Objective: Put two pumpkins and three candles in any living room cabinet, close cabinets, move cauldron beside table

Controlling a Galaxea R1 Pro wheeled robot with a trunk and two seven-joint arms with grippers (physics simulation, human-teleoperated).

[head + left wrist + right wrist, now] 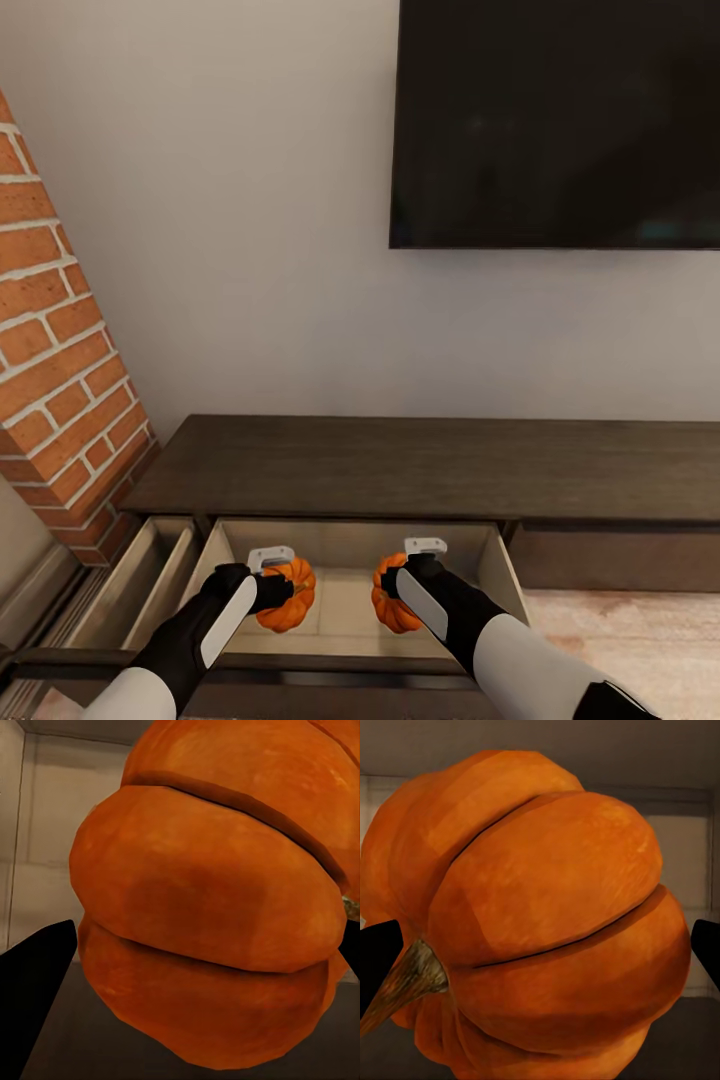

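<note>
The long dark-brown cabinet (420, 465) stands under the wall, and its middle drawer (350, 545) is pulled out, showing a pale beige inside. My left gripper (268, 590) is shut on one orange ribbed pumpkin (292, 602) over the drawer's left half. In the left wrist view this pumpkin (210, 915) sits between the black fingers (37, 997). My right gripper (405, 585) is shut on the other pumpkin (388, 602) over the right half. The right wrist view shows that pumpkin (547, 915) on its side, its stem (412, 975) by one finger. I cannot tell whether either touches the drawer floor.
A second drawer (140, 590) at the cabinet's left end also stands open. A red brick column (60, 380) rises at the left. A black TV (555, 120) hangs on the wall above the cabinet. Pale wood floor (630, 640) lies at the right.
</note>
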